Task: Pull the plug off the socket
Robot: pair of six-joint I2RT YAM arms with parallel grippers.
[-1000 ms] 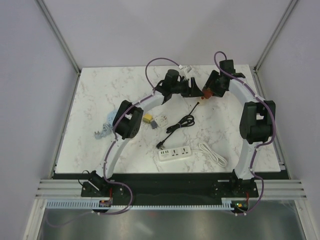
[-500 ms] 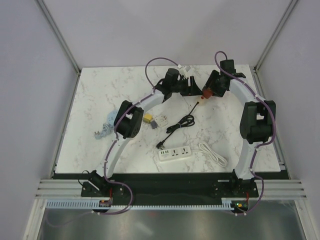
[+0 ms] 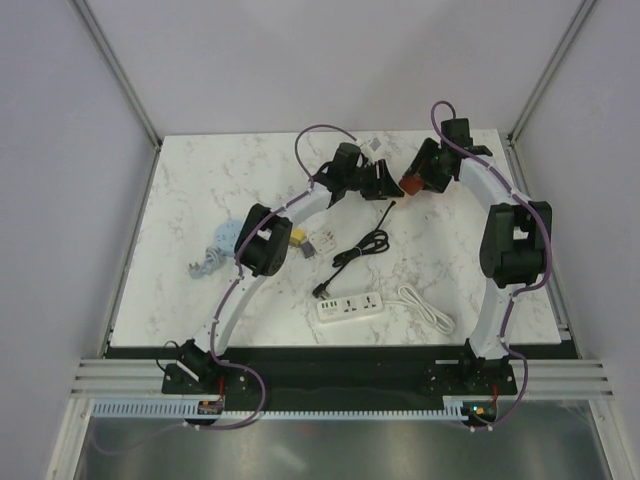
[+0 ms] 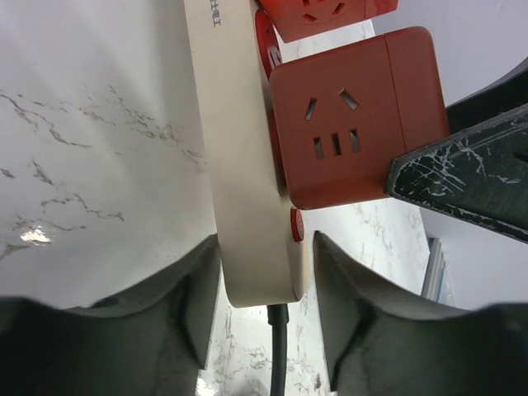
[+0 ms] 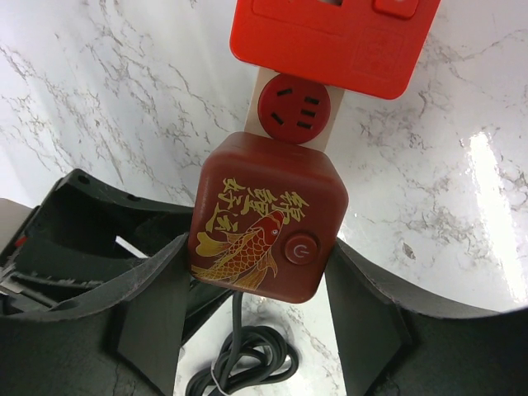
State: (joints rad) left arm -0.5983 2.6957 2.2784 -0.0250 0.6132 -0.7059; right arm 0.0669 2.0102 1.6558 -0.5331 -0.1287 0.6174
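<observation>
One beige socket strip (image 4: 239,124) carries two red blocks: a dark red cube plug (image 5: 264,223) with a gold fish and a round power button, and a brighter red block (image 5: 330,33) further along, past the fingertips. One round red socket (image 5: 293,107) shows between the two blocks. The left gripper (image 4: 266,247) is half closed on the strip's end. Its fingers (image 4: 194,305) press the two long edges, and one black cord (image 4: 279,346) leaves the strip between them. The right gripper (image 5: 257,252) is open only as wide as the cube plug, with its fingers (image 5: 153,313) clamped on opposite sides of it. The plug sits against the strip's face, just beyond the left fingertips, and no gap is visible. On the marble table (image 3: 200,190), nearer the arm bases than both grippers, lie one white power strip (image 3: 350,307), one white cable (image 3: 428,310) and one black cable coil (image 3: 362,245). There are also three small adapters (image 3: 296,237) (image 3: 312,246) and one blue-grey bundle (image 3: 212,255).
</observation>
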